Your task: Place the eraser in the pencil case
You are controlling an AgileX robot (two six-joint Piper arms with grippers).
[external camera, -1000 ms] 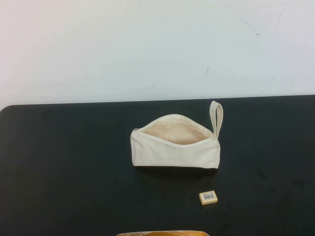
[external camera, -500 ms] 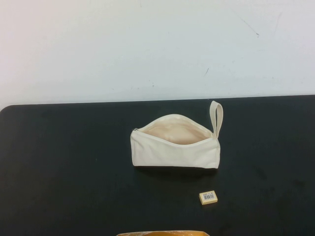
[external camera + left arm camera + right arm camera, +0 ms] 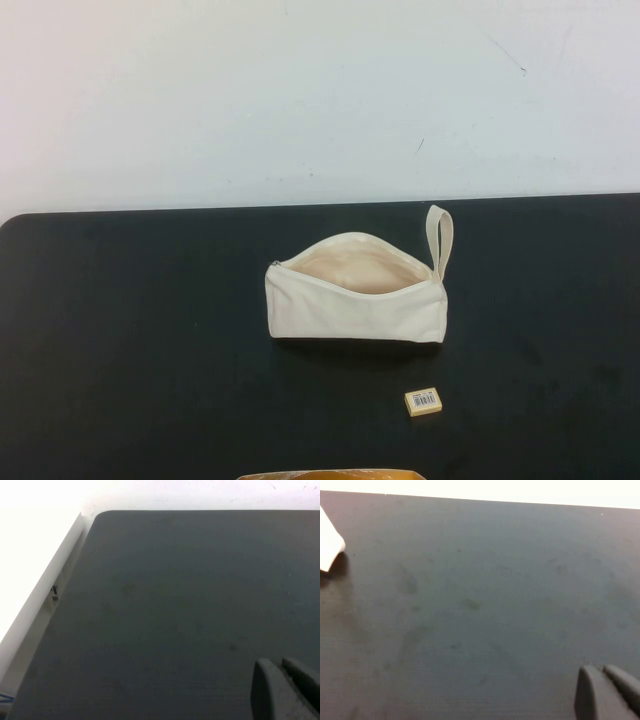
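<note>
Nothing is done yet: the eraser (image 3: 423, 402) is lying on the table (image 3: 130, 330), just beside the open pencil case (image 3: 355, 300). Left gripper (image 3: 287, 690) and right gripper (image 3: 610, 692) are hovering well apart from both (fingers pressed together, empty).

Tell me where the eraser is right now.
In the high view the eraser lies flat on the black table, right of centre, just in front of the open pencil case and apart from it.
</note>
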